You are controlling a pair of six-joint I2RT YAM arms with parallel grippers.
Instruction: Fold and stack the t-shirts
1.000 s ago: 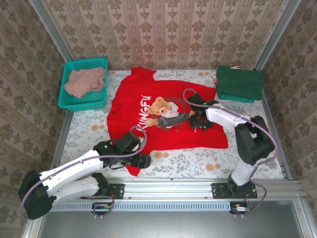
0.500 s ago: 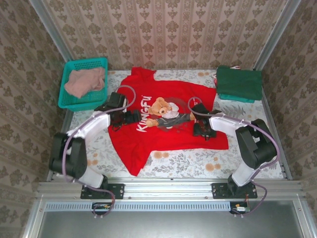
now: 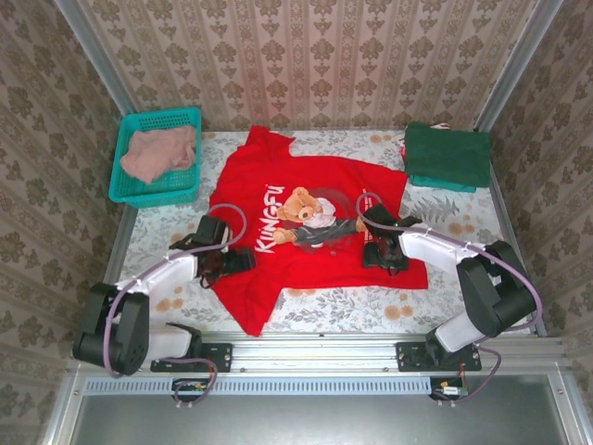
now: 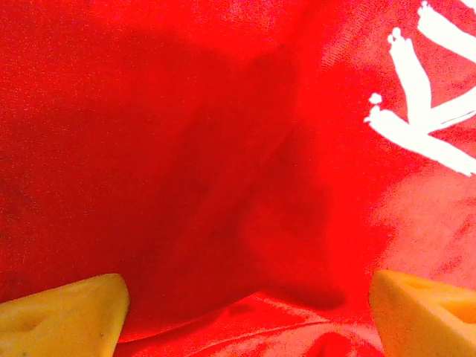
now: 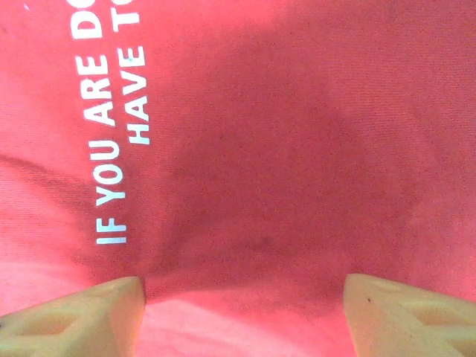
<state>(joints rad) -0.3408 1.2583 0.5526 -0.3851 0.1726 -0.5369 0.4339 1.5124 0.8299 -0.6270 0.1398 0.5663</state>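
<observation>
Over the tee (image 3: 310, 190), the left tool (image 3: 237, 260) sits at eight o'clock, the right tool (image 3: 382, 252) at four, both wide open and empty; pinching several layers could skew the fold.

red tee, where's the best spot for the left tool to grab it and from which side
On the red tee, grip the flap sticking out at its near-left corner. Come in low from the left: the cloth lies flat there with a free edge to slide under, and the open left tool hovers over that side.
</observation>
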